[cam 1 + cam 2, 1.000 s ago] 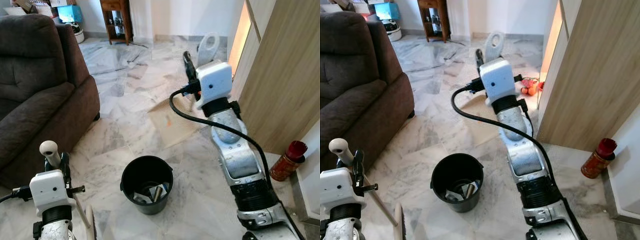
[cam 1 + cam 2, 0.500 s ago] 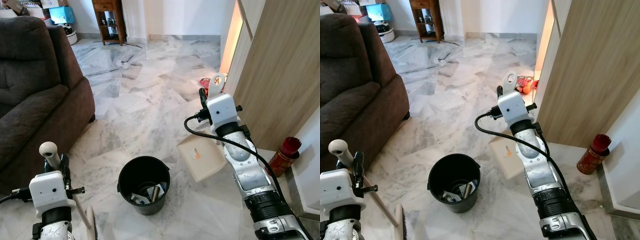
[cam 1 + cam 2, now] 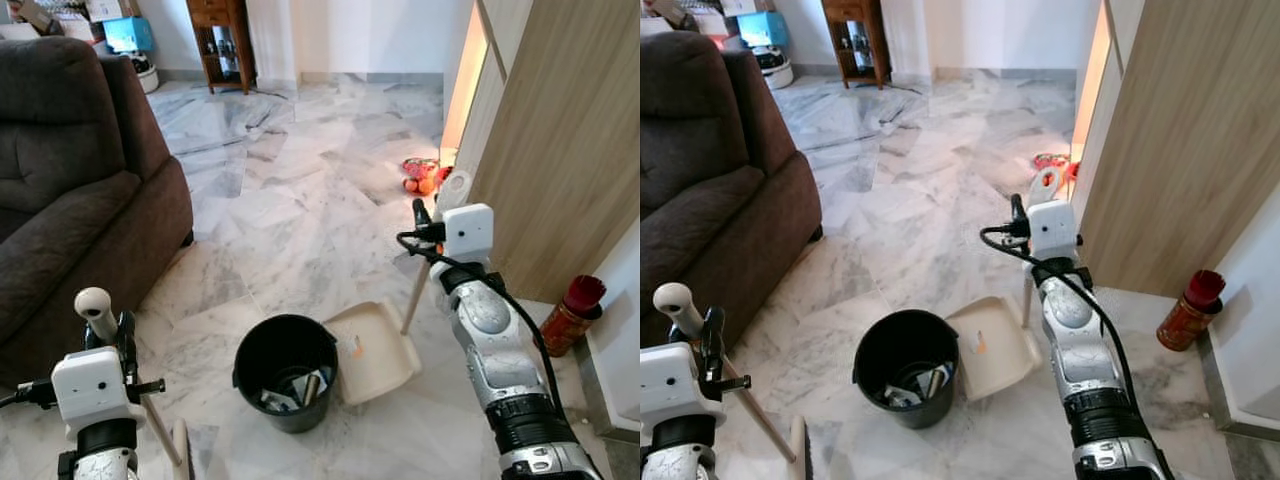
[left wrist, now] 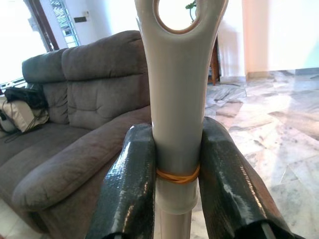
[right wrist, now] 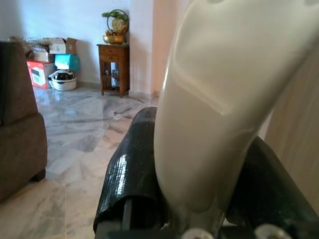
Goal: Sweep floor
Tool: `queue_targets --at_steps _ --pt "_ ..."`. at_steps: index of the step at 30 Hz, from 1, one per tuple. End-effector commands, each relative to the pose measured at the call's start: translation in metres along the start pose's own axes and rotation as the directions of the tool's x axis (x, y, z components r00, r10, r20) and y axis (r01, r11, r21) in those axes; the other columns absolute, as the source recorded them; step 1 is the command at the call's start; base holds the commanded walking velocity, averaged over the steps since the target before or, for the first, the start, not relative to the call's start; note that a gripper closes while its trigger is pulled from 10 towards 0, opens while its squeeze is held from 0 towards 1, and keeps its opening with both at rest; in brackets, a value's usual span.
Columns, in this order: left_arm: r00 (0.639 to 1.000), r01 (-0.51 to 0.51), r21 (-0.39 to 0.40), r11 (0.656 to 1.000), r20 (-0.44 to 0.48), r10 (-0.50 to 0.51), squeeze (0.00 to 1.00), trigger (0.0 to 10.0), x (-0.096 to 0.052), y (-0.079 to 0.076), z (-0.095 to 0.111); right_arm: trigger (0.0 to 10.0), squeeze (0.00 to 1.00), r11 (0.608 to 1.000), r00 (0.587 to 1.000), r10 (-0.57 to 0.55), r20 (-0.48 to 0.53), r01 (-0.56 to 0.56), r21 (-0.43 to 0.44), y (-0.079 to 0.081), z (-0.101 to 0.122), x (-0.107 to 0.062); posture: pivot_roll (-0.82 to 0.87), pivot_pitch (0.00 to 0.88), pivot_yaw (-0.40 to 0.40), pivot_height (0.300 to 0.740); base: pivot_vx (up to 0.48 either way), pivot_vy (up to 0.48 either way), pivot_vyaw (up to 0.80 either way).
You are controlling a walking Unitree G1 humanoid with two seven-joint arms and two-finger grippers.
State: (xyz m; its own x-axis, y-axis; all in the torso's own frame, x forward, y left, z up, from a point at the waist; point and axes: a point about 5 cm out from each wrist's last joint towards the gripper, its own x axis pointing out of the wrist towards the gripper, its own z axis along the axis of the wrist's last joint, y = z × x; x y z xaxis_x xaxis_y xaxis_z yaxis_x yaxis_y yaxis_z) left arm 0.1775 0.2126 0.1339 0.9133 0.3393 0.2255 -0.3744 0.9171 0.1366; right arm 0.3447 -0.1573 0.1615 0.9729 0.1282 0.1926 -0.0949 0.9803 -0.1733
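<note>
Dustpan [image 3: 372,349], cream plastic with a shallow scoop shape, is being held by its long handle [image 3: 417,290], around whose looped top the right gripper [image 5: 199,164] is being kept clamped. The pan is being rested on the marble floor [image 3: 290,210], just beside a round black bucket [image 3: 285,370], its lip touching or nearly touching the bucket's wall. A small orange mark [image 3: 356,349] is showing on the pan. Pieces of rubbish are being held inside the bucket, so part of the sweeping appears done.

A broom handle [image 4: 180,99], smooth pale plastic with a hanging hole and a rubber band [image 4: 178,175], is being gripped between the left gripper [image 4: 177,189]'s black fingers [image 4: 130,184]. Its brush head [image 3: 181,450] is being kept low on the glossy veined floor. A brown fabric sofa [image 3: 70,180] is standing alongside, and a red bottle [image 3: 572,318] by the wooden panel [image 3: 560,150].
</note>
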Motion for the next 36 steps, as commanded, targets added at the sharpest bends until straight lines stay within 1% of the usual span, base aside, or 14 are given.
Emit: queue_targets --at_steps 1,4,5,8,15,19,22,23,27,30,33,34,36 --pt "0.999 0.009 0.021 1.000 0.036 -0.010 0.00 10.0 0.003 0.002 0.005 10.0 0.00 0.999 0.998 0.023 0.051 -0.025 0.023 0.005 0.006 0.001 -0.04 0.041 0.103 0.740 0.000 0.000 0.00" --pt "0.999 0.012 0.020 1.000 0.036 -0.013 0.00 10.0 0.003 0.003 0.006 10.0 0.00 0.999 0.999 0.019 0.045 -0.020 0.028 0.002 0.005 -0.001 -0.04 0.047 0.105 0.740 0.000 0.000 0.00" --pt "0.999 0.014 0.021 1.000 0.029 -0.015 0.00 10.0 0.003 0.003 0.004 10.0 0.00 1.000 0.999 0.008 0.032 -0.009 0.025 -0.002 0.002 -0.004 -0.05 0.053 0.105 0.740 0.000 0.000 0.00" --pt "1.000 0.021 0.019 1.000 0.018 -0.021 0.00 10.0 0.001 0.003 0.003 10.0 0.00 1.000 1.000 0.007 0.007 -0.008 0.028 -0.005 -0.003 -0.008 -0.05 0.060 0.111 0.740 0.000 0.000 0.00" --pt "1.000 0.025 0.026 0.999 0.015 -0.026 0.00 10.0 0.001 0.007 0.004 10.0 0.00 0.999 0.999 0.015 -0.035 -0.014 0.036 -0.001 -0.014 -0.013 -0.02 0.067 0.115 0.740 0.000 0.000 0.00" --pt "1.000 0.013 0.031 0.999 0.008 -0.014 0.00 10.0 -0.002 0.009 0.004 10.0 0.00 0.999 0.999 0.016 -0.034 -0.015 0.029 -0.001 -0.015 -0.014 -0.01 0.072 0.111 0.740 0.000 0.000 0.00" --pt "1.000 0.014 0.027 1.000 0.001 -0.014 0.00 10.0 -0.005 0.008 0.003 10.0 0.00 1.000 1.000 -0.022 -0.021 0.022 -0.011 -0.006 -0.014 -0.013 -0.01 0.074 0.112 0.740 0.000 0.000 0.00" --pt "1.000 0.016 0.027 1.000 -0.001 -0.016 0.00 10.0 -0.005 0.008 0.003 10.0 0.00 0.998 0.999 -0.051 -0.020 0.050 -0.027 -0.009 -0.014 -0.014 -0.01 0.074 0.112 0.740 0.000 0.000 0.00" --pt "1.000 0.014 0.026 1.000 -0.006 -0.014 0.00 10.0 -0.007 0.008 0.002 10.0 0.00 0.990 0.990 -0.132 -0.045 0.130 -0.053 -0.019 -0.019 -0.019 -0.01 0.077 0.116 0.740 0.000 0.000 0.00" --pt "1.000 0.011 0.028 1.000 -0.012 -0.010 0.00 10.0 -0.009 0.010 0.001 10.0 0.00 0.992 0.991 -0.120 -0.050 0.118 -0.052 -0.019 -0.022 -0.021 -0.02 0.076 0.117 0.740 0.000 0.000 0.00" --pt "1.000 0.000 0.036 0.999 -0.025 0.000 0.00 10.0 -0.014 0.013 -0.001 10.0 0.00 0.996 0.995 -0.080 -0.057 0.078 -0.040 -0.017 -0.026 -0.027 -0.01 0.075 0.113 0.740 0.000 0.000 0.00" --pt "1.000 -0.005 0.038 0.999 -0.029 0.006 0.00 10.0 -0.016 0.014 -0.001 10.0 0.00 0.997 0.996 -0.060 -0.061 0.058 -0.044 -0.016 -0.028 -0.031 -0.01 0.075 0.113 0.740 0.000 0.000 0.00" --pt "0.999 -0.007 0.040 0.999 -0.031 0.008 0.00 10.0 -0.017 0.015 -0.001 10.0 0.00 0.998 0.997 -0.050 -0.062 0.047 -0.049 -0.015 -0.028 -0.034 -0.01 0.075 0.110 0.740 0.000 0.000 0.00"
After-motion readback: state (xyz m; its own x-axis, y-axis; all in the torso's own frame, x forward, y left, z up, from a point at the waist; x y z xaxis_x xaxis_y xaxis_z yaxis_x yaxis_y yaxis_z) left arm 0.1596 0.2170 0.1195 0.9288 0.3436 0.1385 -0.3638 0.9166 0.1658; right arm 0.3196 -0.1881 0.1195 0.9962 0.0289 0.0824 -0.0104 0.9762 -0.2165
